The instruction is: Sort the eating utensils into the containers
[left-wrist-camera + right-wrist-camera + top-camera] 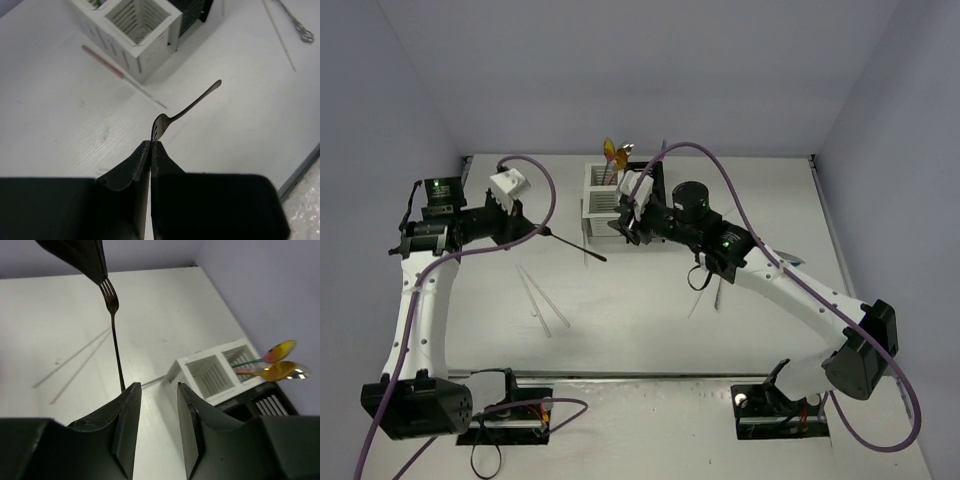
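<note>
My left gripper (540,229) (151,143) is shut on the tines end of a dark fork (578,247) (186,109) and holds it above the table, handle pointing to the right. My right gripper (621,228) (157,389) is open and empty, just in front of the white caddy (214,373); the fork (115,335) hangs just left of its left finger. A gold spoon (279,371) and a pink spoon (280,350) stand in the white caddy's far cell. The black caddy (668,188) (267,406) adjoins it, partly hidden by my right arm.
Two clear thin sticks (540,296) (75,365) lie on the table left of centre. A pink stick (119,71) lies by the white caddy's front. Silver utensils (706,288) (296,25) lie under my right arm. Walls enclose the table on three sides.
</note>
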### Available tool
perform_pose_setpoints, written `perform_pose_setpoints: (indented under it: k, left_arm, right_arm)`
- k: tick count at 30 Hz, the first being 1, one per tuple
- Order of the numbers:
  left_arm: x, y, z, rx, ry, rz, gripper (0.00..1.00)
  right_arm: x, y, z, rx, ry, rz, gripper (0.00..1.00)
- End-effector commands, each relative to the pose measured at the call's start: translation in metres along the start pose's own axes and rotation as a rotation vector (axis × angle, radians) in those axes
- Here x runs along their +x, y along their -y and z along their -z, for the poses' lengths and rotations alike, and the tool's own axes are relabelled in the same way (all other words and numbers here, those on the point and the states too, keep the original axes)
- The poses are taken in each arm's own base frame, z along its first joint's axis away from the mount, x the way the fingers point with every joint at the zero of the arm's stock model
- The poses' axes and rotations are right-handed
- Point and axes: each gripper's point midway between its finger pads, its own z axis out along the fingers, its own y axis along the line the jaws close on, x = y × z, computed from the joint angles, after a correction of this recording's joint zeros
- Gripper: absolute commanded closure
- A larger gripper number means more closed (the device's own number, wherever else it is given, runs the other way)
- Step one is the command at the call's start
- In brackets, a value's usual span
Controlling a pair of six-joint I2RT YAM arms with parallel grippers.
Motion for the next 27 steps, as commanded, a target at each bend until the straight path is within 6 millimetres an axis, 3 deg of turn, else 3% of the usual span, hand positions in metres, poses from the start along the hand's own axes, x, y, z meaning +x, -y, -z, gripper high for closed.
perform_pose_setpoints:
  k: [1, 5, 10, 14, 17, 27]
  left_arm:
    - [-0.020, 0.058, 0.016, 0.206, 0.199, -0.303, 1.00]
    - [-0.018, 0.078, 0.021, 0.237, 0.255, -0.464, 1.00]
    - [-0.025, 0.082, 0.026, 0.230, 0.284, -0.561, 1.00]
    - [-0.029, 0.084, 0.022, 0.250, 0.294, -0.593, 1.00]
    - [-0.030, 0.086, 0.019, 0.264, 0.292, -0.615, 1.00]
    - [-0.026, 0.108, 0.010, 0.326, 0.280, -0.687, 1.00]
  right_arm:
    - [-0.022, -0.028, -0.018, -0.142, 0.055, -0.146, 0.68]
    - [-0.017, -0.067, -0.033, -0.282, 0.012, -0.283, 0.69]
    - [-0.010, -0.095, -0.044, -0.401, -0.053, -0.481, 0.68]
    - [-0.010, -0.123, -0.042, -0.484, -0.079, -0.504, 0.66]
    - [-0.009, -0.129, -0.040, -0.499, -0.081, -0.477, 0.64]
    - [-0.011, -0.122, -0.054, -0.485, -0.077, -0.447, 0.66]
